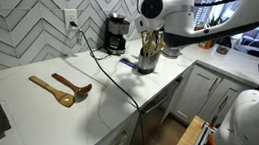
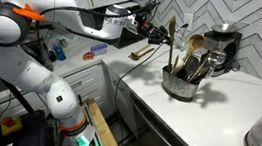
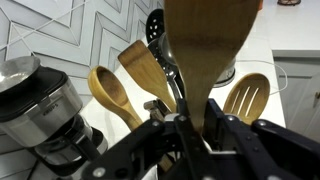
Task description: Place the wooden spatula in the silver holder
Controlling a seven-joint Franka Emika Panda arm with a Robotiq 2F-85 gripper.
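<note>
In the wrist view the gripper (image 3: pixel 192 126) has its fingers (image 3: pixel 228 132) narrow, pinched on the wooden spatula (image 3: pixel 213 60), whose pale wood fills the middle of the picture. Just behind it stand the other utensils (image 3: pixel 128 85), spoons and turners crowded together. In an exterior view the spatula hangs upright over the silver holder (image 2: pixel 178 87), its lower end down among those handles. Whether it rests on the bottom I cannot tell. Beyond stands the coffee maker (image 2: pixel 225 49), and farther along the counter (image 1: pixel 24 104) lie 2 loose wooden tools (image 1: pixel 54 91). I judge the carry done. What is left is letting go and lifting clear.
</note>
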